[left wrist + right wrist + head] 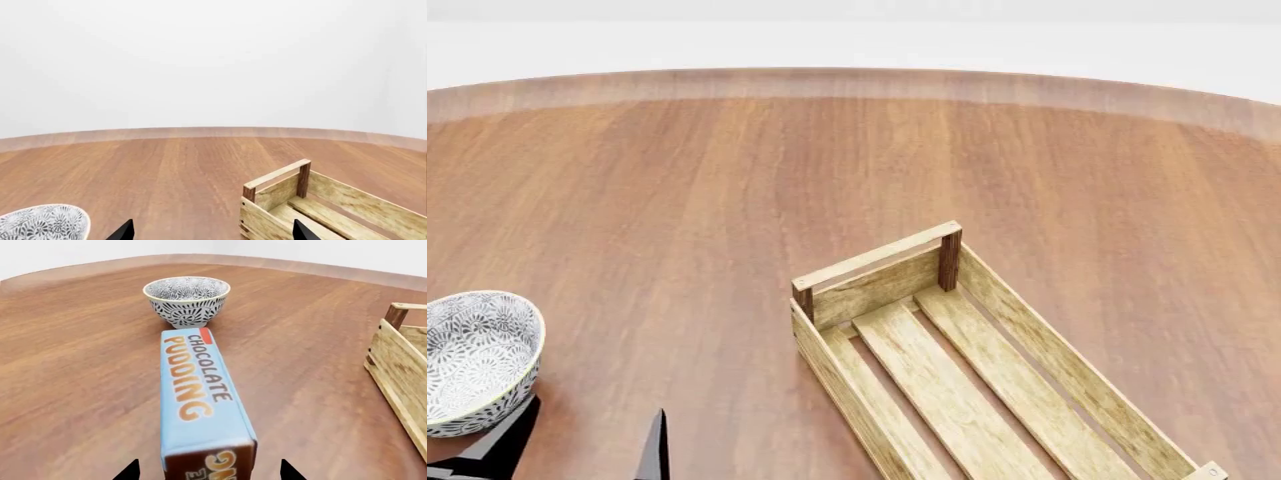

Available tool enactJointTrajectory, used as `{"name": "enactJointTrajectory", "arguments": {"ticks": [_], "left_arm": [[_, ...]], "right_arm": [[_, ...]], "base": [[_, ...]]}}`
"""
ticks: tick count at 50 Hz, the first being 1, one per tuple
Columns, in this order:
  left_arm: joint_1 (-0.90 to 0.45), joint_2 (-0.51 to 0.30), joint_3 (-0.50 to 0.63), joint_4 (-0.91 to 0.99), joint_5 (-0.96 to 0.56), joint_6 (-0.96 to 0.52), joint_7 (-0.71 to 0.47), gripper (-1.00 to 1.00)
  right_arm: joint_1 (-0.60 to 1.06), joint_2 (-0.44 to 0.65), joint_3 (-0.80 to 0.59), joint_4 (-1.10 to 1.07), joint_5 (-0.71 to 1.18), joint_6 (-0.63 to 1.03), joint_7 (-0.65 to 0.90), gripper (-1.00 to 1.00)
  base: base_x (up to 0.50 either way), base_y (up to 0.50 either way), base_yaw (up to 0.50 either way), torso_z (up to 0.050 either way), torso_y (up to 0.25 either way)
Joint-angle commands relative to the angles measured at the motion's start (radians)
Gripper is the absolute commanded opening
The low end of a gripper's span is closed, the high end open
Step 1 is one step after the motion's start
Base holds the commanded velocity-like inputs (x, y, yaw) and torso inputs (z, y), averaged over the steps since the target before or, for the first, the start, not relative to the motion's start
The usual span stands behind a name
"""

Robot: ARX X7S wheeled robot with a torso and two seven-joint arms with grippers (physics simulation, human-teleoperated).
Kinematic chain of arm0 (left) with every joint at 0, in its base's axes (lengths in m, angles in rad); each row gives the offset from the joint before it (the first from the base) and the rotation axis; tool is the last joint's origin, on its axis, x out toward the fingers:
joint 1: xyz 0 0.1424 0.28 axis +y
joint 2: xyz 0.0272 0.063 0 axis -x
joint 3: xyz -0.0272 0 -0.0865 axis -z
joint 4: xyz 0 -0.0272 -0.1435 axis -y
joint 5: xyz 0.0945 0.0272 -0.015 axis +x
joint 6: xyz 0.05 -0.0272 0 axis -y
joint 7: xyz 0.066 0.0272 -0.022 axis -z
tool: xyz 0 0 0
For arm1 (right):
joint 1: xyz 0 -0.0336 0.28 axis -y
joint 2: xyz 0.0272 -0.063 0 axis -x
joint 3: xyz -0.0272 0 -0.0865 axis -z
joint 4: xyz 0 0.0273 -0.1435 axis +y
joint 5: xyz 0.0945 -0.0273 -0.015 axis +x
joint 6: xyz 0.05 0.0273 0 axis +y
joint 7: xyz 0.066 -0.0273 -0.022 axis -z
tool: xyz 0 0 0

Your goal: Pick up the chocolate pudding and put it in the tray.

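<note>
Right end effector point(208, 471) spread wide, dark fingertips on either side of the chocolate pudding's near end, not visibly touching it, nothing gripped. Left end effector point(212, 231) likewise open and holding nothing, tips showing near the tray. Counter point(694, 180): broad brown wood with a curved far edge. Tray point(961, 360): long slatted light-wood crate, nothing inside. Bowl point(474, 355): white-and-grey patterned, well apart from the tray on the left. Chocolate pudding point(197, 400): lying flat, blue face up, on the near side of bowl and tray, far end well short of the bowl.
</note>
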Motion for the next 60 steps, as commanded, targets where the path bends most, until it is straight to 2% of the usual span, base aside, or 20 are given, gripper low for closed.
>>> {"name": "enactJointTrajectory", "arguments": {"ticks": [1,59,60], "left_arm": [[-0.005,-0.003,0.006,-0.005,-0.003,0.003,-0.004,1.0],[-0.015,-0.018,0.037,-0.01,-0.023,0.013,-0.025,1.0],[-0.014,-0.018,0.038,-0.01,-0.022,0.014,-0.026,1.0]], "right_arm": [[0.019,-0.01,-0.009,0.047,0.001,-0.014,0.0,1.0],[0.109,-0.063,-0.046,0.236,0.027,-0.08,0.008,1.0],[0.109,-0.061,-0.047,0.236,0.027,-0.084,0.006,-1.0]], "base": [[0.0,0.0,0.0,0.0,0.0],[0.0,0.0,0.0,0.0,0.0],[0.0,0.0,0.0,0.0,0.0]]}}
